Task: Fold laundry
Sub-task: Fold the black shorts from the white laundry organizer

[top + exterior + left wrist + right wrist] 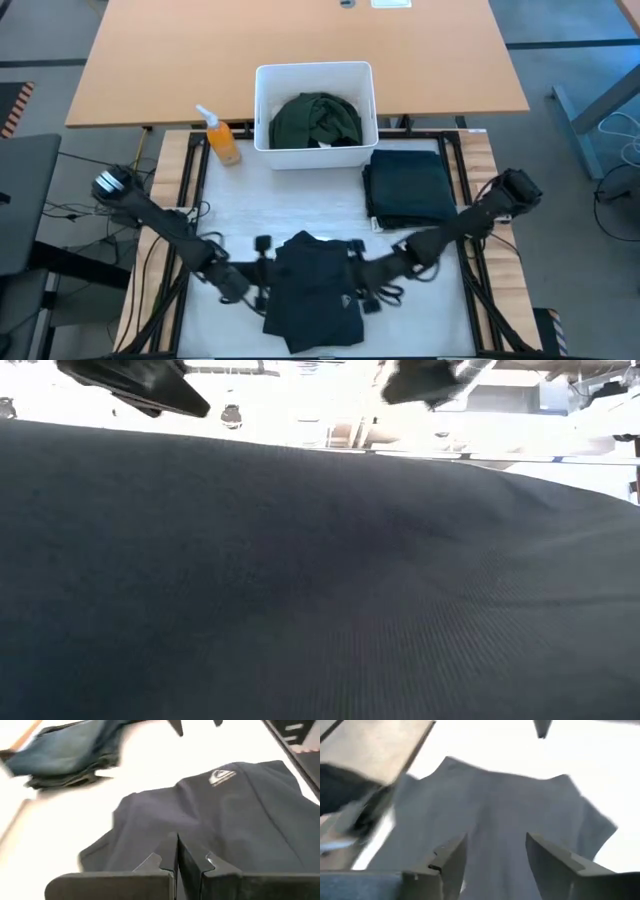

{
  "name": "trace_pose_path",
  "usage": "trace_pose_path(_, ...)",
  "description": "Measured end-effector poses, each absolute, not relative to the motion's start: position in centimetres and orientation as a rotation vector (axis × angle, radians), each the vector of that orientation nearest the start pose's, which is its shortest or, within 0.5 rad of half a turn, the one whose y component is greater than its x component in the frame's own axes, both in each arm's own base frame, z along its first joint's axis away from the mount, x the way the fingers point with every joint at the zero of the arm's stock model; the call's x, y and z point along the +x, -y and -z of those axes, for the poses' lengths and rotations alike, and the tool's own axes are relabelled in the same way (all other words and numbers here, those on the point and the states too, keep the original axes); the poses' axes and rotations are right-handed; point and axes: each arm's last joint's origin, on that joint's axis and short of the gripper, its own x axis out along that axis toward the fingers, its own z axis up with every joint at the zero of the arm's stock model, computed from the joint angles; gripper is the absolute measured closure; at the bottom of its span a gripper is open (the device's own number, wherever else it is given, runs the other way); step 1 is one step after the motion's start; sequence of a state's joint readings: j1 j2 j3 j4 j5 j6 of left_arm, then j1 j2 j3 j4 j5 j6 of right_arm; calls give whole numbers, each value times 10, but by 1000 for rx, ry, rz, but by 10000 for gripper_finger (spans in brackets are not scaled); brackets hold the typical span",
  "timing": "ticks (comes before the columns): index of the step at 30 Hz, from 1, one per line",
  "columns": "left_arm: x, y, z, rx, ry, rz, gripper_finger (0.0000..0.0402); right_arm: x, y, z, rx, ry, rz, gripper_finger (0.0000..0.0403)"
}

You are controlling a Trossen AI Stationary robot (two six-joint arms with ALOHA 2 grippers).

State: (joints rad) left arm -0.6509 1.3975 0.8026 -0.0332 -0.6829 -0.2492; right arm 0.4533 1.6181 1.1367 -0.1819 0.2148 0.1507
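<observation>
Two hands flank the black garment point(313, 290) lying flat on the worktop point(270, 205): the left hand point(262, 283), fingers together, hovers above it; the right hand point(358, 287), fingers apart, hovers unladen. Best regrip matching edges together before folding.

Dark garment point(320, 580): filling nearly the whole low view, hiding the table behind it. Folded stack point(65, 755): blurring, running off the left wrist view's edge. Green garment point(315, 120): lying partly hidden inside the white bin point(262, 105). Small chest logo point(221, 775): proving unreadable.
</observation>
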Motion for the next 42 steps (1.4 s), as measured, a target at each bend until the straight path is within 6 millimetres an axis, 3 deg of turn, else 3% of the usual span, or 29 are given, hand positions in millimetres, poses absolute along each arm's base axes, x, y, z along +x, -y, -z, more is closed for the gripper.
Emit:
trace_pose_path(4, 210, 152, -225, 58, -422, -177, 401, 354, -122, -225, -132, -600, -157, 148)
trace_pose_path(8, 188, 150, -205, -11, -401, -232, 401, 384, -93, -201, -122, -555, -175, 138)
trace_pose_path(15, 174, 150, -184, -83, -388, -252, 401, 413, -52, -174, -53, -565, -175, 137)
trace_pose_path(22, 173, 147, -181, -36, -389, -267, 401, 430, -50, -157, -17, -564, -223, 146)
trace_pose_path(26, 173, 146, -181, -26, -391, -267, 401, 437, -55, -151, -29, -566, -231, 193)
trace_pose_path(33, 173, 146, -181, -30, -392, -266, 401, 439, -58, -165, -38, -538, -239, 378)
trace_pose_path(38, 173, 147, -181, -34, -390, -266, 401, 432, -56, -202, -31, -452, -223, 380)
trace_pose_path(42, 173, 147, -181, -39, -389, -267, 401, 425, -49, -224, 3, -424, -108, 388)
